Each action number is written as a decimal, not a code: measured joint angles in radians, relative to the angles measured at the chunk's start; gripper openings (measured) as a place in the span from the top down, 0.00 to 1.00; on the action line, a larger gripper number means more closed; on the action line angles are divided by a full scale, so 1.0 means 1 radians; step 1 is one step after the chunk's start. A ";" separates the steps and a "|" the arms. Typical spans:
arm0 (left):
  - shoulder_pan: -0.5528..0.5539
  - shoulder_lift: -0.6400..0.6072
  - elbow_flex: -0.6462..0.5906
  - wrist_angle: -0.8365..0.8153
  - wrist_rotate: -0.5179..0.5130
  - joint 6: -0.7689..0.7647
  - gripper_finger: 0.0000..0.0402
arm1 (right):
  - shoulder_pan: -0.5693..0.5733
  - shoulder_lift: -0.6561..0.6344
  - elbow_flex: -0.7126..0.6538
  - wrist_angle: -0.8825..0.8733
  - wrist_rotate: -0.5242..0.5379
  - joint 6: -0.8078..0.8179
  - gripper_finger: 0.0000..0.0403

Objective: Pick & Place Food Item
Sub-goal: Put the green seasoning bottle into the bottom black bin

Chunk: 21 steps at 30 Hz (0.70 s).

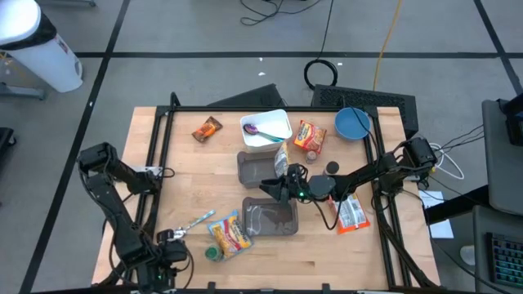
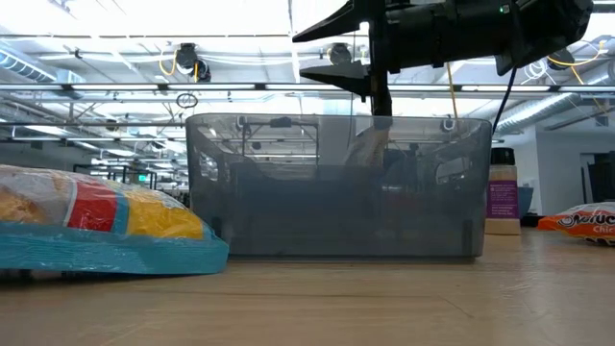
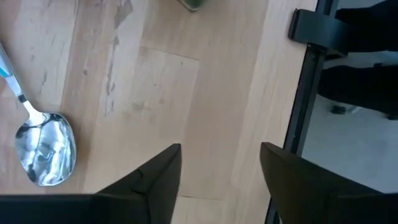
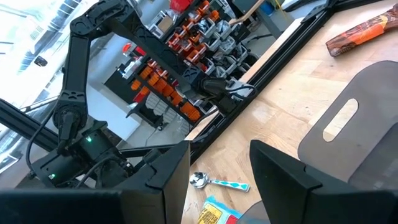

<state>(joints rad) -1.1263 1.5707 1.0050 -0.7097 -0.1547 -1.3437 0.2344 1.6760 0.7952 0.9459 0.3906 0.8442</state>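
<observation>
Right gripper (image 1: 268, 189) over the tray's (image 1: 271, 220) far edge, holding nothing

You have the right gripper hanging just behind the tray, fingers half spread and empty; the packet (image 1: 282, 158) stands just beyond that gripper, farther from the tray, and you cannot tell whether they touch; your left gripper (image 3: 221, 149) waits well to the tray's left, low over the bench (image 3: 161, 93), spread wide and empty, a spoon (image 3: 43, 146) beside it.

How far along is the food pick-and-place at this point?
Done: no food clearly inside the grey bin. In hand: nothing; the right hand hovers open above that bin, the left hand open beside the spoon. Left: yellow packet and orange packet lie on the table.
</observation>
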 joint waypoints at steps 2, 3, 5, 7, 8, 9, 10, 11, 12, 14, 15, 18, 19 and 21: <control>0.000 0.000 0.000 -0.001 0.001 0.012 0.35 | 0.000 0.000 0.000 0.000 0.000 0.000 0.60; 0.000 0.000 0.000 -0.002 0.001 0.017 0.30 | 0.000 0.000 0.000 0.000 0.000 0.000 0.60; 0.000 0.000 0.000 -0.003 0.006 0.022 0.18 | 0.000 0.000 0.000 -0.002 0.000 0.000 0.60; 0.000 0.000 0.000 -0.008 0.006 0.022 0.07 | 0.000 0.000 0.000 -0.002 0.000 -0.003 0.60; 0.000 0.000 0.000 -0.010 0.005 0.021 0.04 | 0.000 0.000 0.000 -0.002 0.000 -0.004 0.60; 0.000 0.000 0.000 -0.009 0.005 0.016 0.03 | 0.000 0.000 0.000 -0.002 0.001 -0.004 0.60; 0.001 0.000 0.000 -0.009 0.002 0.007 0.05 | 0.000 0.000 0.000 -0.002 0.001 -0.004 0.60; 0.004 0.000 0.000 -0.008 -0.002 -0.010 0.08 | 0.000 0.000 0.000 -0.002 0.001 -0.004 0.60; 0.008 0.000 0.000 -0.008 -0.002 -0.031 0.11 | 0.000 0.000 0.000 -0.002 0.001 -0.004 0.60; 0.014 0.000 0.000 -0.007 0.002 -0.078 0.17 | 0.000 0.000 0.000 -0.002 0.001 -0.004 0.60; 0.017 0.000 0.000 -0.003 0.012 -0.101 0.20 | 0.000 0.000 0.000 -0.002 0.001 -0.004 0.60; 0.026 0.000 0.000 0.021 0.061 -0.107 0.26 | 0.000 0.000 0.000 -0.003 0.001 -0.004 0.60; 0.026 0.000 0.000 0.029 0.058 -0.079 0.28 | 0.000 0.000 0.000 -0.006 0.001 -0.004 0.60; 0.020 0.000 0.000 0.043 -0.011 -0.042 0.31 | 0.000 0.000 0.000 -0.014 0.001 -0.004 0.60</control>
<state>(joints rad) -1.1065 1.5707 1.0050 -0.6666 -0.1653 -1.3857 0.2344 1.6760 0.7952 0.9314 0.3912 0.8406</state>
